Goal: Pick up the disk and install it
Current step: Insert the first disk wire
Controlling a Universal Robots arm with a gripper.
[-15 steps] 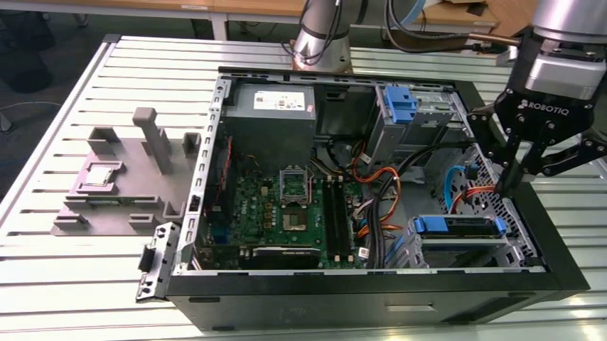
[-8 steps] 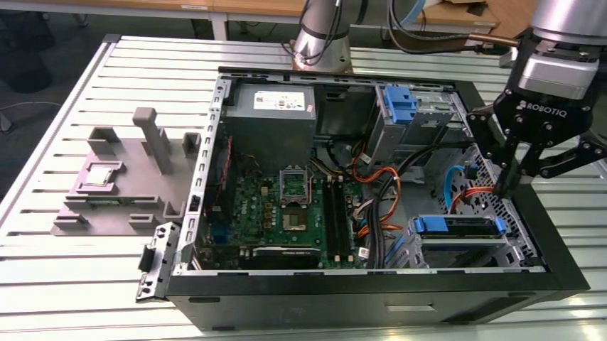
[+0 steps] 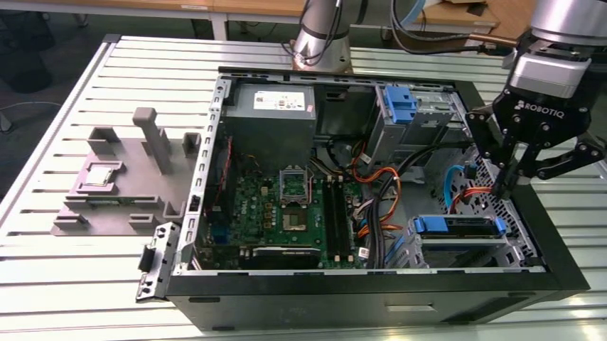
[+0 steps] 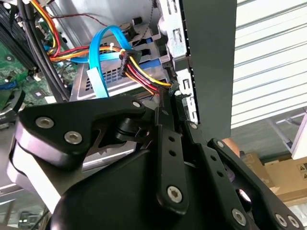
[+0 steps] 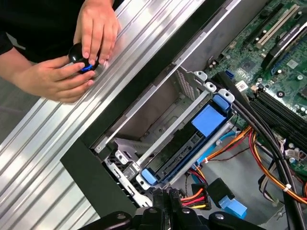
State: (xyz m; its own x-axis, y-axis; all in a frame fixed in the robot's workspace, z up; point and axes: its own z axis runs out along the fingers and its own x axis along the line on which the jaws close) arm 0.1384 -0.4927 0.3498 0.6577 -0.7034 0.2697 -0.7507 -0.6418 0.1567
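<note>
A robotics laboratory or test workshop. An open desktop computer case (image 3: 379, 284), motherboard (image 3: 284, 206) and cabling exposed, lies on a slotted aluminium-profile table (image 3: 57, 263) just below the gripper (image 3: 512, 186). A grey moulded fixture (image 3: 124, 185) rests on the table well away from the gripper. A person's hands (image 5: 72, 57) hold a small black object (image 5: 79, 55) near the case. Wooden desks (image 3: 237, 7) stand behind.

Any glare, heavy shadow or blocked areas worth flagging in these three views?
Exterior view: even light, with the computer case interior dimmer than the table. Second wrist view: the dark tool covers much of the foreground, with bright table slats beside the case. First wrist view: sheen on the slats near a person's hands, and the drive cage is shaded.
</note>
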